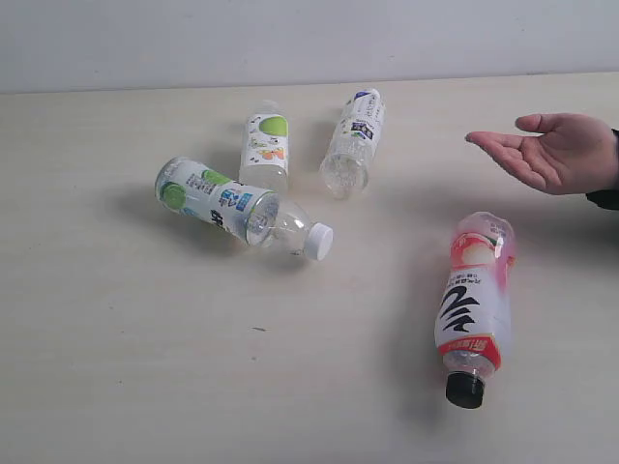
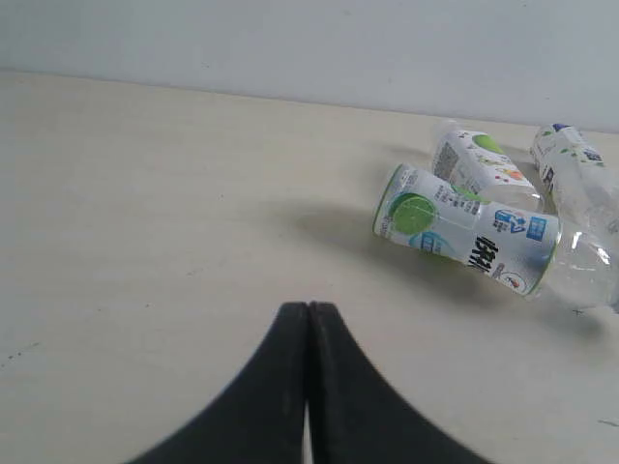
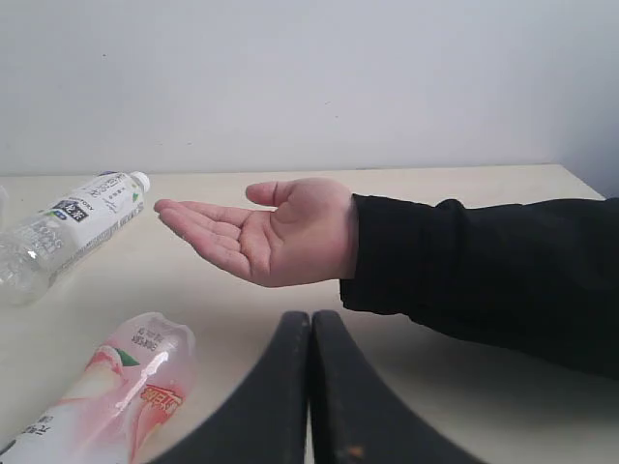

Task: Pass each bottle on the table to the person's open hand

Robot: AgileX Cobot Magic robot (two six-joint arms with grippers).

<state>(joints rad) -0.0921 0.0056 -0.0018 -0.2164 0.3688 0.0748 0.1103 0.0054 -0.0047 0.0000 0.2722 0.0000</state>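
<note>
light: bright, even | shadows: soft, left of bottles (image 1: 290,198) | focus: slightly soft

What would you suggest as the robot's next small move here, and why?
Probably open the right gripper, ready for the pink-labelled bottle: its jaws are shut on nothing, the person's open hand is empty, and that bottle lies on the table nearest both.

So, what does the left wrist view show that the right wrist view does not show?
Only the left wrist view: the nearer green-and-white bottle, the farther green-and-white bottle and the left gripper, jaws shut. Only the right wrist view: the person's open hand, the pink-and-red bottle and the right gripper, jaws shut. Both: the white-and-blue bottle and the table.
</note>
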